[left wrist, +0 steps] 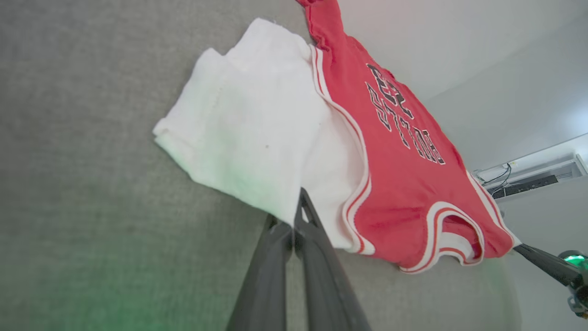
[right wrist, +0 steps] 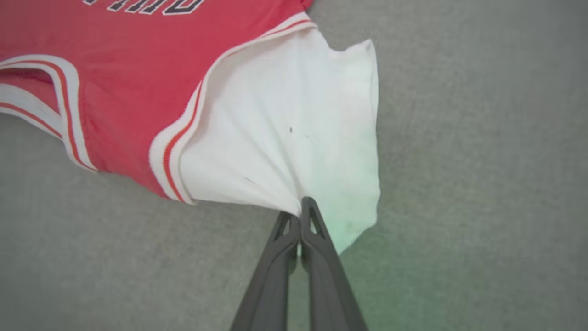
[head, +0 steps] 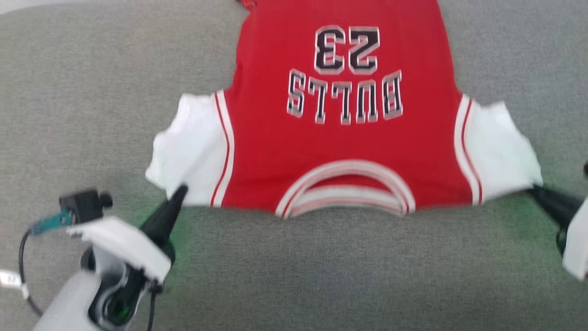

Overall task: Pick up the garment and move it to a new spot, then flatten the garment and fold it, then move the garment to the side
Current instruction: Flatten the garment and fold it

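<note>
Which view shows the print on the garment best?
The head view: the garment shows its whole print, upside down. The left wrist view shows slanted letters; the right wrist view crops them.

You get bright, even light with scarcely a shadow. Your head view is blurred throughout, the wrist views sharper; a green glow tints the grey surface [head: 294, 276].

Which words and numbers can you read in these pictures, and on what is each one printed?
"BULLS": on the red garment, black letters edged white, upside down in the head view.
"23": on the same garment, just beyond the word, also upside down.
Right wrist view: the letters are cut off at the top edge, unreadable.
</note>
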`<state>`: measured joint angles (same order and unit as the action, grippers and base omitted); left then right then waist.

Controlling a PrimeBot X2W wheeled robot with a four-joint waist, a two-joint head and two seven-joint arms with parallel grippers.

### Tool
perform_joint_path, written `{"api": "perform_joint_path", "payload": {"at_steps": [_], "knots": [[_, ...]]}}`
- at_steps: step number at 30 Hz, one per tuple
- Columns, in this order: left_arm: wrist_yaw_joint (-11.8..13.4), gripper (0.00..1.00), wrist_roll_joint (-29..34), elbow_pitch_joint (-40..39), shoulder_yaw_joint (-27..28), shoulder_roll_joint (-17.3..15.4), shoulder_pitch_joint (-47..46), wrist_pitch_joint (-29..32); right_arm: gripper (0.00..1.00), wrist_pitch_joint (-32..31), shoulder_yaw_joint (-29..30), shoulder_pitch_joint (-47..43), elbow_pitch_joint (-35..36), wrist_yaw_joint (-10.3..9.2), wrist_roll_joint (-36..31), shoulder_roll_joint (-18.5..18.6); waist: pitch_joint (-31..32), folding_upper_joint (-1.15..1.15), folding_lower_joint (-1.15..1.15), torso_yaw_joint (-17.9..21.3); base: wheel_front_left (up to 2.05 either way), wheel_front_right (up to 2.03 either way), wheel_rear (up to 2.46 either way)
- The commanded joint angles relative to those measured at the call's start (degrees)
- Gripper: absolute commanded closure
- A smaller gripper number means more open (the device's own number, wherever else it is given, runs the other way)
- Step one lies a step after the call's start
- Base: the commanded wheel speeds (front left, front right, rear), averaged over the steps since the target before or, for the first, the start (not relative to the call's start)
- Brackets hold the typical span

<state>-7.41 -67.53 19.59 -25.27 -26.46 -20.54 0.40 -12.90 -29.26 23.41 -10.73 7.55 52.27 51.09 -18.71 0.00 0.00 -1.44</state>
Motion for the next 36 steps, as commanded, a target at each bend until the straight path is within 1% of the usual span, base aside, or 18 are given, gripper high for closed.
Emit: {"api": "perform_joint_path", "payload": {"at_steps": [1, 5, 7, 10, 13, 15, 18, 20, 24, 28, 30, 31, 32, 33, 34, 36], "knots": [[-0.04, 1.00, -0.41, -1.61, 0.18, -1.30, 3.03, -0.35, 1.00, -1.70, 1.59, -3.27, 2.03, -0.14, 0.60, 0.57, 0.63, 0.00, 0.00, -0.44, 0.00, 0.00, 0.00], [0.98, 1.00, -0.93, -8.17, -0.41, -4.19, 10.79, 0.37, 1.00, -7.22, 8.64, -14.00, 8.43, -0.14, 1.18, 1.28, 1.17, 0.00, 0.00, -0.58, 0.00, 0.00, 0.00], [2.05, 1.00, -0.42, -11.05, -0.61, -5.90, 14.34, 0.49, 1.00, -9.99, 12.78, -19.09, 11.70, -0.14, 1.37, 0.97, 1.38, 0.00, 0.00, -0.70, 0.00, 0.00, 0.00], [3.73, 1.00, -0.88, -15.62, -0.60, -7.58, 18.90, 0.88, 1.00, -14.03, 19.42, -26.66, 16.52, -0.14, 0.43, 0.05, 1.44, 0.00, 0.00, -1.06, 0.00, 0.00, 0.00], [5.27, 1.00, -1.17, -19.58, -0.49, -8.36, 21.57, 0.91, 1.00, -17.69, 25.39, -32.74, 21.77, -0.13, -0.28, -3.07, 1.36, 0.00, 0.00, -1.52, 0.00, 0.00, 0.00], [6.03, 1.00, -1.63, -21.15, -0.53, -7.61, 21.96, 0.66, 1.00, -19.99, 28.07, -34.81, 24.51, -0.13, -1.62, -5.39, 1.48, 0.00, 0.00, -1.65, 0.00, 0.00, 0.00], [6.38, 1.00, -1.09, -21.33, -1.38, -5.77, 20.56, 0.25, 1.00, -23.73, 28.22, -35.32, 26.32, -0.12, -3.73, -8.88, 1.69, 0.00, 0.00, -1.72, 0.00, 0.00, 0.00], [6.49, 1.00, -0.39, -20.44, -2.12, -4.72, 19.71, 0.07, 1.00, -25.65, 27.67, -34.15, 25.61, -0.12, -5.68, -9.83, 1.62, 0.00, 0.00, -1.79, 0.00, 0.00, 0.00], [6.72, 1.00, 0.83, -17.85, -3.46, -2.65, 18.06, -0.30, 1.00, -26.81, 26.02, -32.04, 22.19, -0.08, -7.77, -13.08, 1.16, 0.00, 0.00, -2.33, 0.00, 0.00, 0.00], [6.36, 1.00, 1.37, -15.47, -3.82, -1.46, 16.71, -0.67, 1.00, -25.86, 24.64, -29.90, 19.36, -0.08, -9.45, -14.10, 0.54, 0.00, 0.00, -2.83, 0.00, 0.00, 0.00], [6.00, 1.00, 1.28, -14.70, -3.65, -1.14, 16.30, -1.18, 0.91, -25.28, 24.25, -29.01, 18.59, -0.08, -9.58, -14.54, 0.36, 0.00, 0.00, -2.87, 0.00, 0.00, 0.00], [5.81, 1.00, 1.11, -14.41, -3.56, -0.98, 16.13, -1.39, 0.82, -25.19, 24.05, -28.62, 18.65, -0.08, -9.46, -14.60, 0.32, 0.00, 0.00, -2.89, 0.00, 0.00, 0.00], [5.69, 1.00, 1.10, -14.08, -3.52, -0.77, 15.95, -1.68, 0.60, -24.74, 24.02, -28.11, 18.96, -0.08, -9.45, -14.57, 0.31, 0.00, 0.00, -2.93, 0.00, 0.00, 0.00], [5.61, 1.00, 1.31, -13.65, -3.47, -0.58, 15.85, -2.01, 0.06, -24.61, 24.27, -27.74, 19.07, -0.08, -9.50, -14.55, 0.34, 0.00, 0.00, -2.96, 0.00, 0.00, 0.00], [5.47, 1.00, 1.57, -13.29, -3.52, -0.36, 15.83, -2.31, 0.00, -24.68, 24.26, -27.73, 19.46, -0.08, -9.50, -14.27, 0.38, 0.00, 0.00, -3.00, 0.00, 0.00, 0.00], [5.34, 1.00, 1.87, -12.57, -3.56, 0.14, 15.80, -3.00, 0.00, -25.32, 24.78, -27.89, 20.71, -0.08, -9.81, -13.30, 0.56, 0.00, 0.00, -3.09, 0.00, 0.00, 0.00]]}}
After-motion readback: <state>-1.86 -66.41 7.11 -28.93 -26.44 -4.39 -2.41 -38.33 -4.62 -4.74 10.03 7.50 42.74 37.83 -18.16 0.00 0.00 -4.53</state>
